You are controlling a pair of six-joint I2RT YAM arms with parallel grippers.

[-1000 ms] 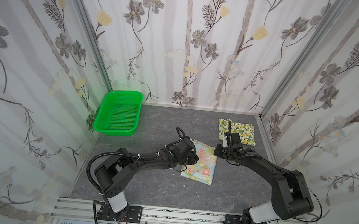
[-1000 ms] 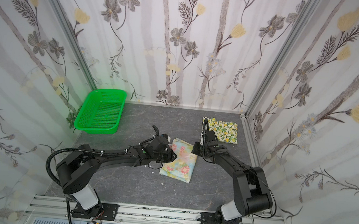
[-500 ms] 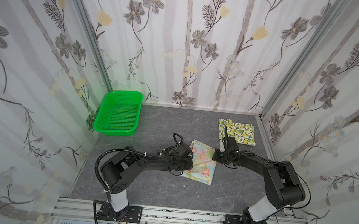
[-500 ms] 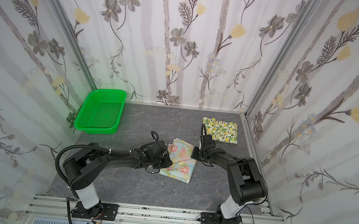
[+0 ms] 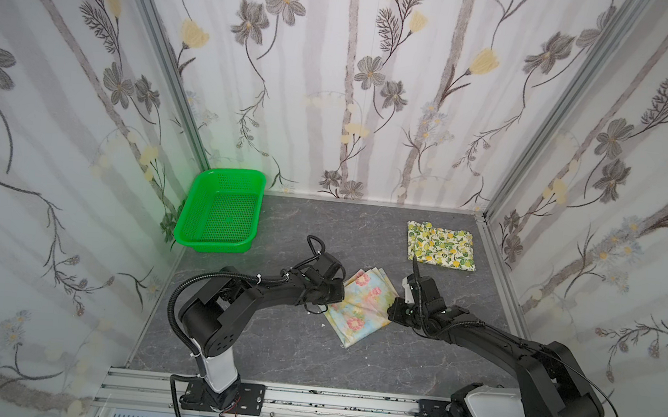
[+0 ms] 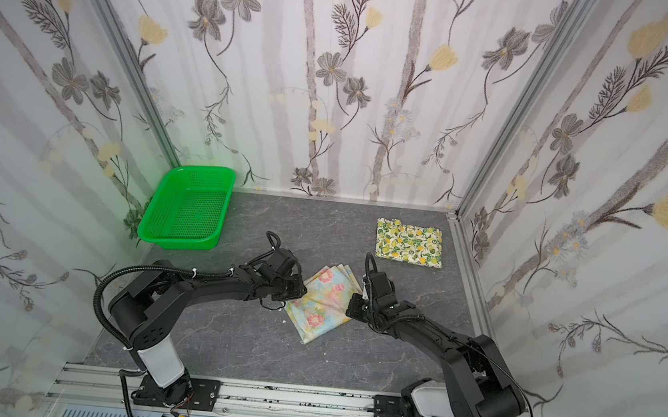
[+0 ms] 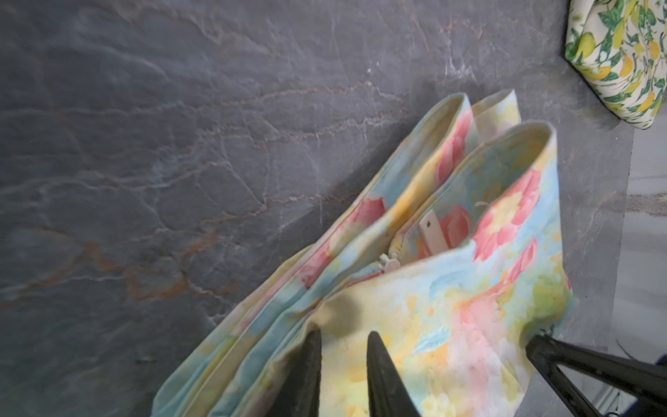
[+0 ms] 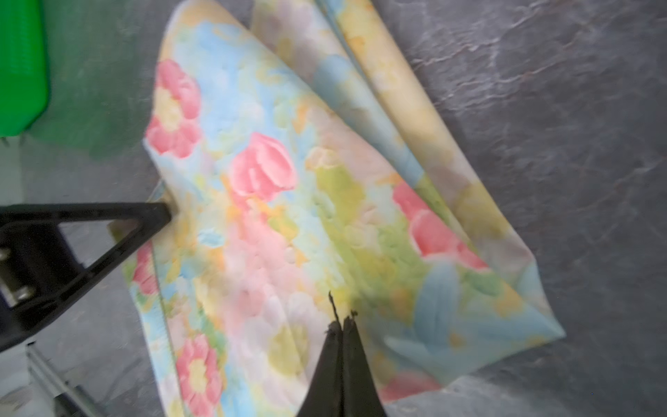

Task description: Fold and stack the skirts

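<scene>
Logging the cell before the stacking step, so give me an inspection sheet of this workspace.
Surface: grey stone-look tabletop, no spills seen.
Job's things: folded pastel floral cloth skirt at centre; folded lemon-print cloth skirt back right, apart; not stacked.
Clutter: empty green perforated plastic basket, back left.
Grippers: left tool slightly apart at the pastel skirt's edge, grip unclear; right tool shut over it.
Cables: black corrugated hose loops at front left.
Surroundings: floral-papered walls.

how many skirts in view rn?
2. The pastel floral skirt is folded mid-table; the lemon-print skirt lies folded near the back right corner. The green basket looks empty, so none seems hidden.
</scene>
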